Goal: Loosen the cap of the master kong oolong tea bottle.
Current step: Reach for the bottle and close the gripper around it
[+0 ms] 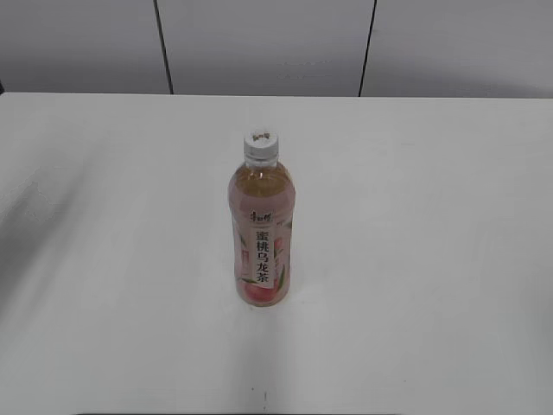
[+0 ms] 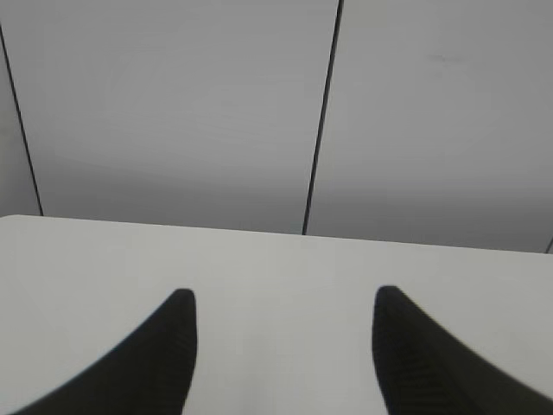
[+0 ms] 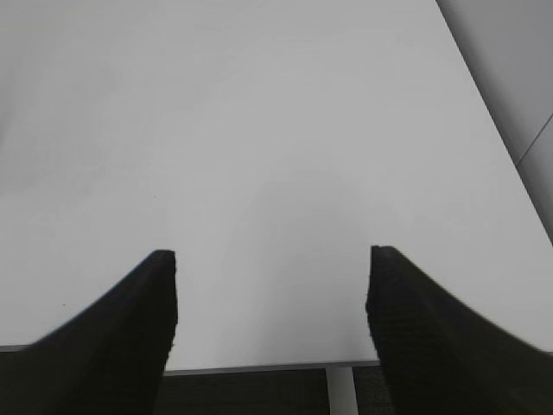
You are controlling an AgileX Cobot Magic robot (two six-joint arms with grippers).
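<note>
Bottle [image 1: 260, 232]: upright, mid-table [image 1: 432, 259], cap [image 1: 261, 145] on. Left gripper [image 2: 285, 298]: jaws part open, holding nothing. Right gripper [image 3: 272, 259]: jaws wide, holding nothing.

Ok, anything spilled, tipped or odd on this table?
Nothing stands out. The bottle stands upright on the white table with its cap on, no liquid around it. Both grippers are at least part open, holding nothing.

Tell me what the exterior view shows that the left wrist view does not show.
Only the exterior view shows the oolong tea bottle standing upright with its white cap on; no arm appears there. Only the left wrist view shows the left hand, part open, holding nothing. Both show the white table and the grey panelled wall behind it.
</note>
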